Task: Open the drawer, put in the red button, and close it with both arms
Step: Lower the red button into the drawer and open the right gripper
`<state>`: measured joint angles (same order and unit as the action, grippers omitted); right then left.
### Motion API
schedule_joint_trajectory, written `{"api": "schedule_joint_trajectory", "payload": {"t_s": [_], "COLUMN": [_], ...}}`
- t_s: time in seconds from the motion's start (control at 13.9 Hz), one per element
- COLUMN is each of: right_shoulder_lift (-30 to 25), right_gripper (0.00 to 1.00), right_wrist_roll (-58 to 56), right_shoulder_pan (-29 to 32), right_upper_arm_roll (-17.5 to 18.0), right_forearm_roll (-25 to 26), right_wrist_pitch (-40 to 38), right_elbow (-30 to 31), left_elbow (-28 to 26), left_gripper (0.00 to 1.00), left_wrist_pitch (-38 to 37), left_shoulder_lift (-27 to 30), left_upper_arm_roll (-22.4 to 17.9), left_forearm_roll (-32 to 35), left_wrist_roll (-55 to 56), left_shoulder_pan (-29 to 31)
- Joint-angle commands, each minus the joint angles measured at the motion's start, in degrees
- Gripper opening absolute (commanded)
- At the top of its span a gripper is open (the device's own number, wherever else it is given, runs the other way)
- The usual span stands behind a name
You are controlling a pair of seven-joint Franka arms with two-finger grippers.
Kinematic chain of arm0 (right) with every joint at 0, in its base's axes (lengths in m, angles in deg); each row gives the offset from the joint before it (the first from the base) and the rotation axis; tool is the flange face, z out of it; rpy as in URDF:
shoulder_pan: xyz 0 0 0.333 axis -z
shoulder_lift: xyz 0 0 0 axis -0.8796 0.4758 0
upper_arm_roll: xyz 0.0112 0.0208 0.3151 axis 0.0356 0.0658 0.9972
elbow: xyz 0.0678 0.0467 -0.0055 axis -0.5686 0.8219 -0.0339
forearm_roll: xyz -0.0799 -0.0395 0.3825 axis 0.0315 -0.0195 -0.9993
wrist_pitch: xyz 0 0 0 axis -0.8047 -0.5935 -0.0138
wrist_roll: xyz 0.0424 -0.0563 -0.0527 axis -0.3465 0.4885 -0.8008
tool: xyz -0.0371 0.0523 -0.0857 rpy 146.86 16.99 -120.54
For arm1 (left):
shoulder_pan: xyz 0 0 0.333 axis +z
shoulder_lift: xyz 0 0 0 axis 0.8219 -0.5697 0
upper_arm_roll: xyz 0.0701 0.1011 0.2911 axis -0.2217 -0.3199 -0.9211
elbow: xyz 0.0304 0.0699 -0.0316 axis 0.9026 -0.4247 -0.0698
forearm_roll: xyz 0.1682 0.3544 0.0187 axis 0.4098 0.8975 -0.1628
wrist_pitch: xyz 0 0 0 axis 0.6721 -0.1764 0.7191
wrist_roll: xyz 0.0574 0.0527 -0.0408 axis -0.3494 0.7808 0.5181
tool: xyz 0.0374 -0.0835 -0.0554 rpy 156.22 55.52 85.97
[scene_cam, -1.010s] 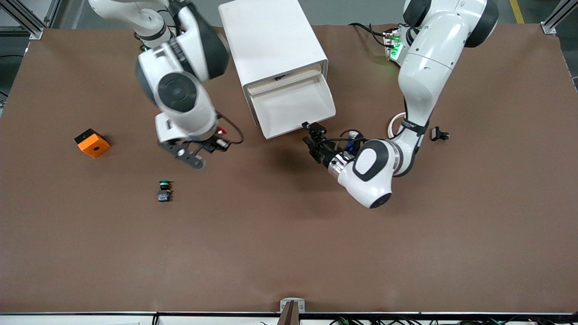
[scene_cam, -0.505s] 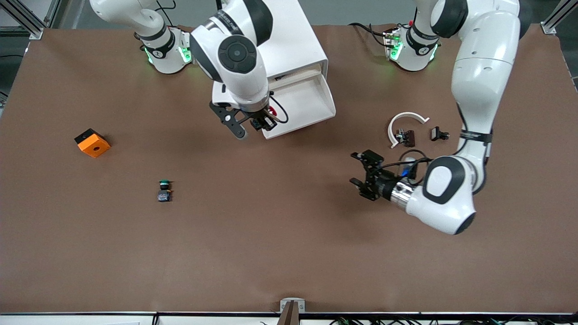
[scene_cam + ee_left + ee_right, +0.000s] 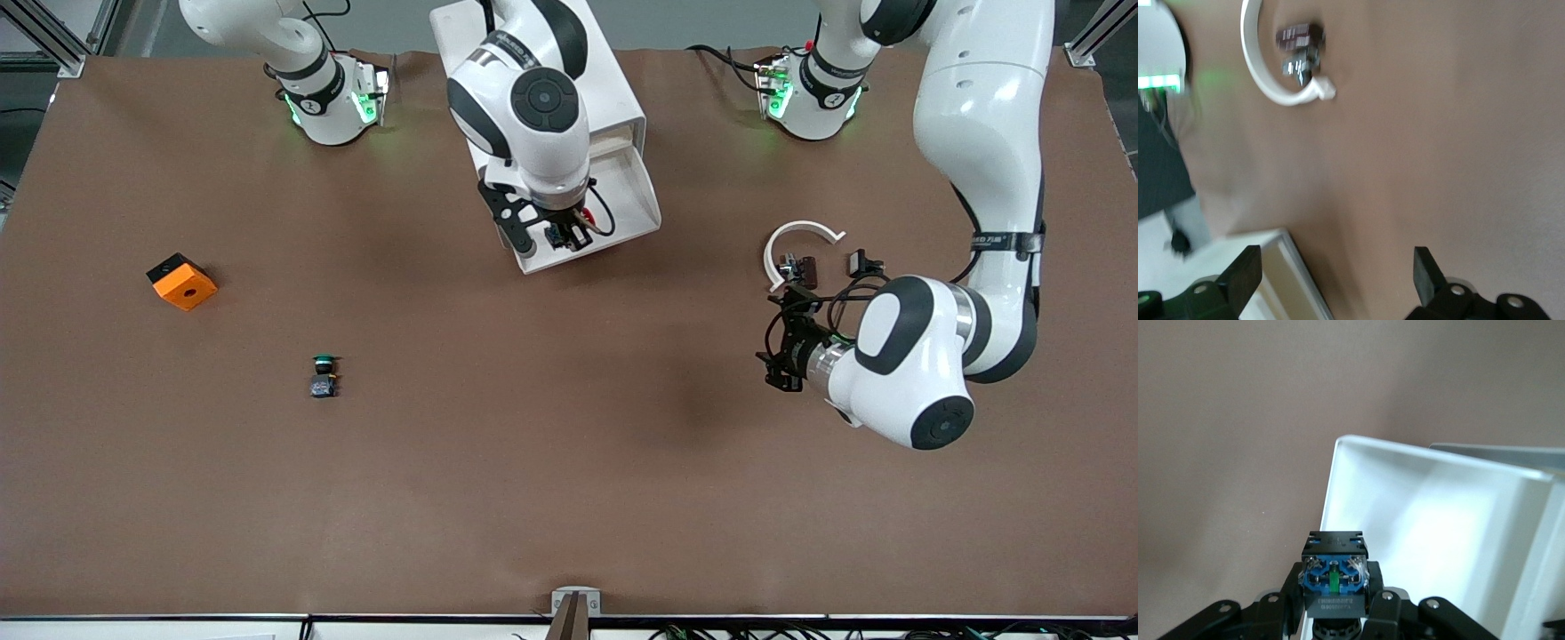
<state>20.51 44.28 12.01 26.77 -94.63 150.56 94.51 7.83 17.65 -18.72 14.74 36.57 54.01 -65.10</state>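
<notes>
The white cabinet (image 3: 533,71) has its drawer (image 3: 627,191) pulled open. My right gripper (image 3: 560,238) is shut on the red button (image 3: 578,217) and holds it over the drawer's front rim. In the right wrist view the button's (image 3: 1335,577) bluish base faces the camera between my gripper's (image 3: 1335,603) fingers, with the drawer's white inside (image 3: 1438,540) just past it. My left gripper (image 3: 781,342) is open and empty over bare table toward the left arm's end. In the left wrist view its gripper (image 3: 1333,273) spans bare table.
A green-capped twin button (image 3: 324,373) and an orange block (image 3: 181,281) lie toward the right arm's end. A white open ring (image 3: 800,242) and two small black parts (image 3: 805,267) (image 3: 864,263) lie close to my left gripper. The ring also shows in the left wrist view (image 3: 1265,80).
My right arm has carried the red button from beside the drawer's front corner to over its front rim. My left gripper has swung away from the drawer, toward the ring.
</notes>
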Motion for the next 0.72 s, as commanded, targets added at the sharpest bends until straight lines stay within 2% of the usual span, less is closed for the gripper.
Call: {"api": "schedule_joint_trajectory", "payload": {"t_s": [0.0,0.29,0.36,0.43,0.58,0.65], "right_shoulder_lift": [-0.5,0.4,0.4,0.7,0.8,0.7], "right_gripper": [0.13,0.14,0.18,0.28,0.81,1.0], "right_wrist_roll": [1.4,4.0,4.1,4.1,4.0,3.9], "right_shoulder_pan": [-1.2,-3.3,-4.2,-4.3,-4.1,-4.2], "right_upper_arm_roll": [-0.6,-0.6,-0.7,-0.7,-0.7,-0.7], "right_forearm_roll": [-1.7,-1.9,-1.9,-1.9,-1.9,-1.9], "right_wrist_pitch": [3.5,3.4,3.3,3.3,3.1,2.9], "right_elbow": [3.8,5.1,5.0,5.0,4.9,4.7], "left_elbow": [-0.6,-0.8,-1.0,-1.1,-1.2,-1.8], "left_gripper": [1.0,1.0,1.0,1.0,1.0,1.0], "left_wrist_pitch": [-0.5,1.4,2.6,3.1,4.1,4.7], "left_shoulder_lift": [1.6,4.7,4.9,4.9,4.7,4.9], "left_upper_arm_roll": [0.0,0.0,0.0,0.0,0.0,0.1], "left_forearm_roll": [3.5,5.3,5.3,5.4,5.7,5.8], "left_wrist_roll": [-4.9,-20.3,-24.5,-28.1,-32.9,-34.8], "left_shoulder_pan": [-0.3,-0.1,-0.3,-0.5,-1.0,-1.1]}}
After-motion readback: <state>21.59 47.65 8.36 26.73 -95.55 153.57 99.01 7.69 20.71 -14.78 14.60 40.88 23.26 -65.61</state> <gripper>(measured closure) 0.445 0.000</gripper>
